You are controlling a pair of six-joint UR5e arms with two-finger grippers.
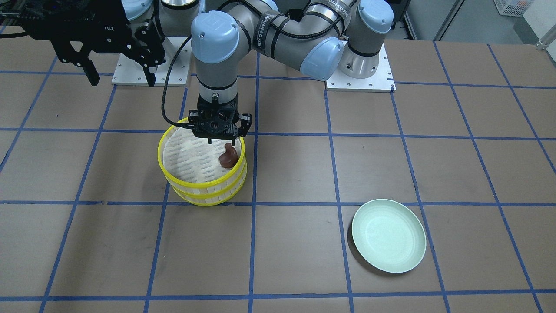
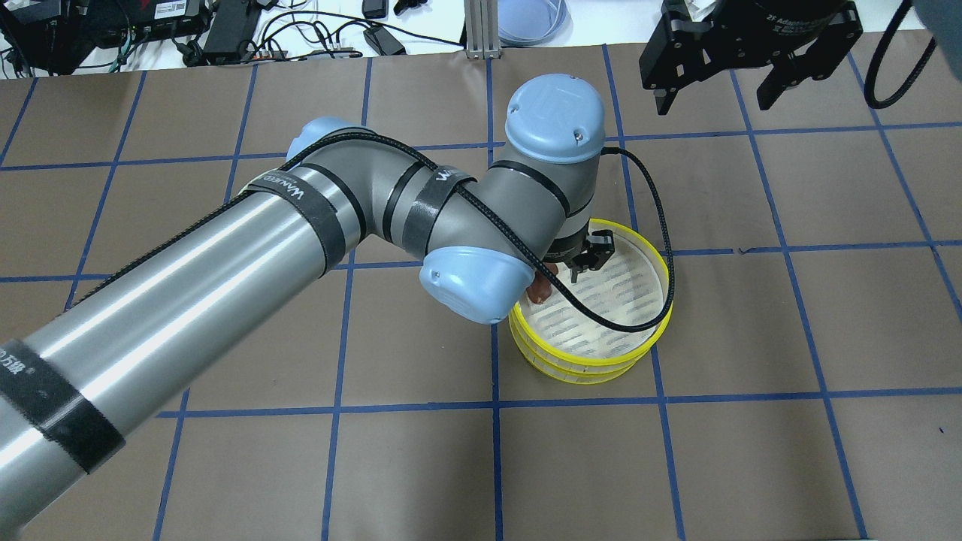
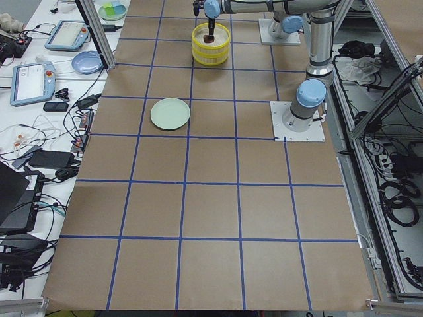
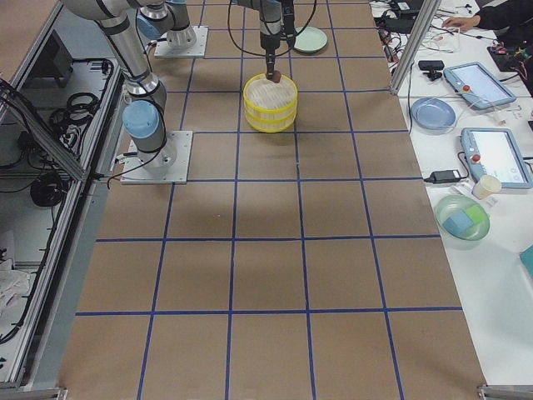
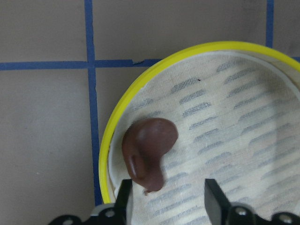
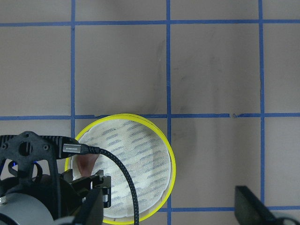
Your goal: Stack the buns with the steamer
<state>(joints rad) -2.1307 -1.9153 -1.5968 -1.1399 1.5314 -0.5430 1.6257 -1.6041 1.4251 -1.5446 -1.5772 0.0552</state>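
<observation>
In the front-facing view, the stacked pair of round, yellow-rimmed steamer trays [image 1: 204,188] stands left of centre on the brown, blue-taped table [image 1: 295,261]. The small dark reddish-brown bun [image 1: 228,157] lies on the top tray's whitish slotted floor, close to its right-hand rim. The left gripper [image 1: 221,141] hangs just above the bun, inside the rim's back edge, with its fingers released. The right gripper [image 1: 123,80] sits high at upper left, splayed and holding nothing, well apart from the trays. A pale green round plate [image 1: 388,237] lies at lower right, bare table on every side of it.

From overhead, the left arm covers the trays' left edge. Only a sliver of bun shows under the wrist.

In the left wrist view, the fingertips [image 5: 124,199] stand spread at the bottom edge. The bun rests free ahead of them, nearer the left one and just beside the yellow rim. Slotted floor stretches away to the right.

In the right wrist view, the trays sit at lower left. That gripper's fingers are wide apart along the bottom edge.
</observation>
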